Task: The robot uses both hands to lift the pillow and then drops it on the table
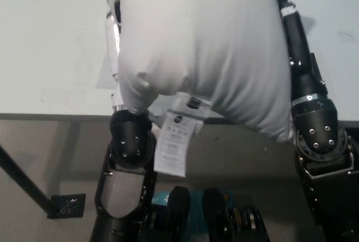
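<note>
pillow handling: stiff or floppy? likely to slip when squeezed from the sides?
Likely soft: the pillow bulges and dimples between the arms. Probably light for its bulk. The smooth cover might slip. Its tag dangles freely. Both robot hands are mostly hidden behind it.

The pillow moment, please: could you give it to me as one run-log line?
phase: lowering | pillow: held up between both arms, above table edge | care tag: hanging below | hands: mostly hidden behind pillow | drop: not yet done

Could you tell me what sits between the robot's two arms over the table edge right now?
In the head view, the white pillow fills the whole stretch between the arms, its label hanging below over the table edge. Both hands are mostly hidden behind it.
</note>
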You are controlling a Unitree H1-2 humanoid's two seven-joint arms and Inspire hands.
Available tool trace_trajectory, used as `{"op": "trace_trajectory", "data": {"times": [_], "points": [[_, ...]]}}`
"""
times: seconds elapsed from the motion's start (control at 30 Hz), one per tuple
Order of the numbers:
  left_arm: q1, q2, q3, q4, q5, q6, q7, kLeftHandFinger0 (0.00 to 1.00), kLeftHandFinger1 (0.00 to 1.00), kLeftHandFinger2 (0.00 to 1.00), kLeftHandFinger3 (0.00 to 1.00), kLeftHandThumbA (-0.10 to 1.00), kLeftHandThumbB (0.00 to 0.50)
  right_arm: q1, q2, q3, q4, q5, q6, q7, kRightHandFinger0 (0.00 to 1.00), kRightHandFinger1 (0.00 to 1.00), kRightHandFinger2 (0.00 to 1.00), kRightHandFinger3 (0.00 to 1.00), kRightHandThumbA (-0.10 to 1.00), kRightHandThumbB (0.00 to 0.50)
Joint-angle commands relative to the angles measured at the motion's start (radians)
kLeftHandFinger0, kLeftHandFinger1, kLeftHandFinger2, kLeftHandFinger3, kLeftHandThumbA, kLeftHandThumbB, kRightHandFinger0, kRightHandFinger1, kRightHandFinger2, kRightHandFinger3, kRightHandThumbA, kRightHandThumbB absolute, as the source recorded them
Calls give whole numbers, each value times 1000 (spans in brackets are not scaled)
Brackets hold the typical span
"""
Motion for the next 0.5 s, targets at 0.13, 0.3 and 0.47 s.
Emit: {"op": "trace_trajectory", "data": {"times": [0.13, 0.3, 0.47], "points": [[-77, 16, 36, 329, -79, -72, -36, 1000, 1000, 1000, 1000, 1000, 28, -44, 25, 36, 169, 21, -144, 48, 1000, 1000, 1000, 1000, 1000, 223], [-64, 66, 11, 387, -46, -103, -35, 1000, 1000, 1000, 1000, 1000, 57, -50, 19, 25, 224, 32, -183, 52, 1000, 1000, 1000, 1000, 1000, 263], [-74, 122, -10, 420, -22, -124, -25, 1000, 1000, 1000, 1000, 1000, 103, -56, 8, 9, 184, 52, -168, 65, 1000, 1000, 1000, 1000, 1000, 249]]}}
